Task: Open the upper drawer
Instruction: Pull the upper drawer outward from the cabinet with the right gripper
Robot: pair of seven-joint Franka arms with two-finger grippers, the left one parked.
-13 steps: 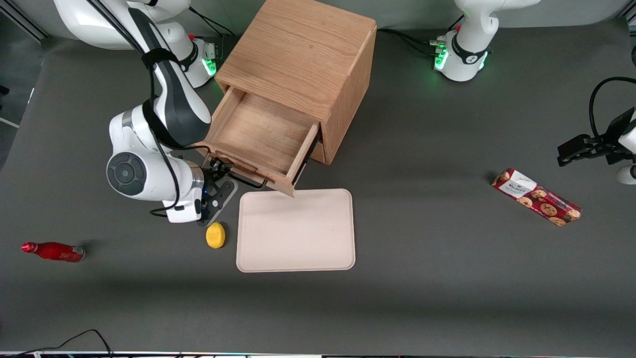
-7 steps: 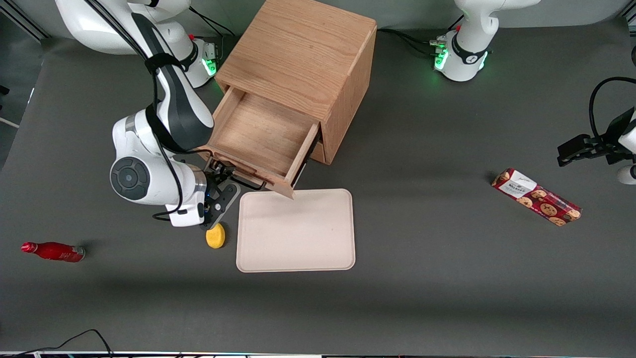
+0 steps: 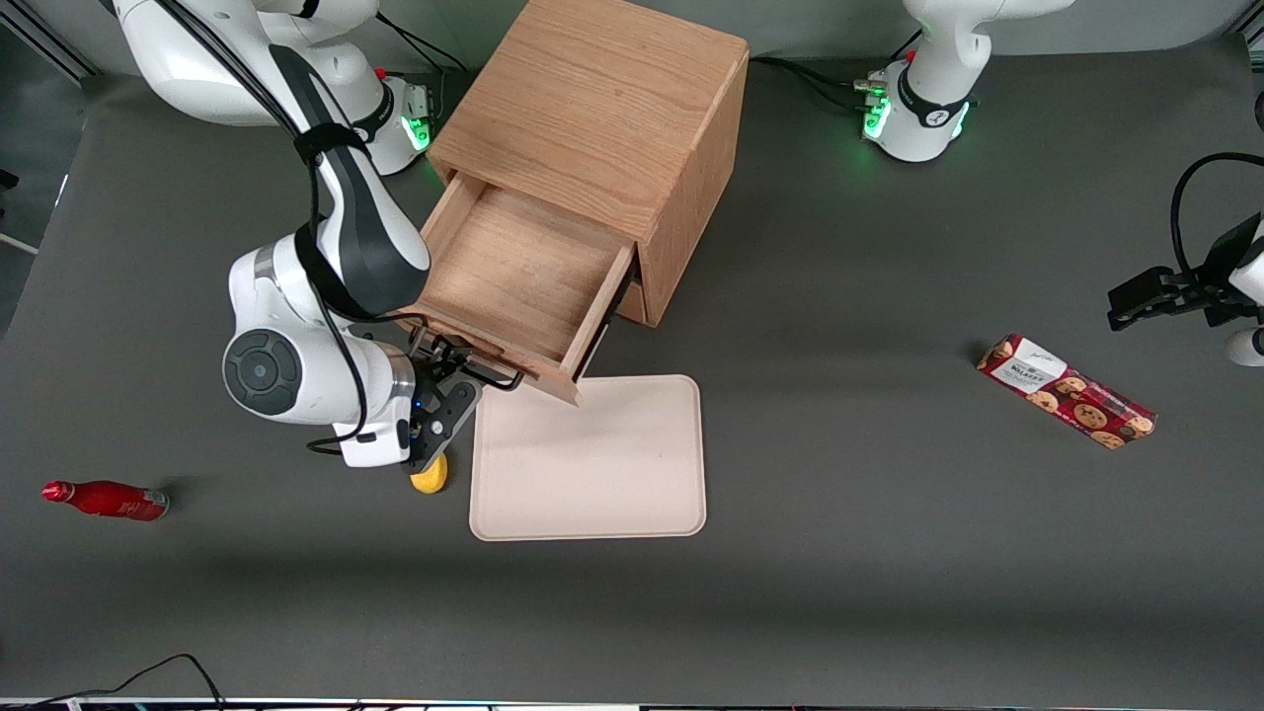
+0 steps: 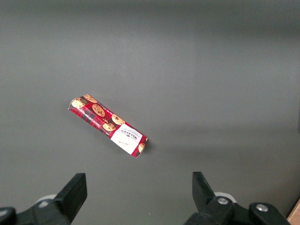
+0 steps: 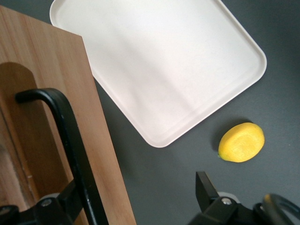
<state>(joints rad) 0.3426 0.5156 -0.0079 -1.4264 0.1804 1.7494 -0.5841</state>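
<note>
The oak cabinet (image 3: 602, 89) stands at the working arm's end of the table. Its upper drawer (image 3: 513, 267) is pulled well out and shows an empty wooden tray. The thin black bar handle (image 3: 486, 372) runs along the drawer front, which also shows in the right wrist view (image 5: 47, 108) with the handle (image 5: 70, 136). My right gripper (image 3: 446, 387) is at the drawer front with its fingers spread wide. In the right wrist view the gripper (image 5: 136, 192) straddles the handle and the drawer front's edge, and the handle lies close to one finger (image 5: 70, 199). The lower drawer is hidden under the upper one.
A cream tray (image 3: 588, 459) lies on the table just in front of the open drawer. A lemon (image 3: 430, 481) sits beside it, partly under my wrist. A red bottle (image 3: 104, 499) lies farther toward the working arm's end. A cookie box (image 3: 1065, 391) lies toward the parked arm's end.
My arm has moved nearer the front camera and the drawer front came out a little more with it. My wrist now covers part of the lemon.
</note>
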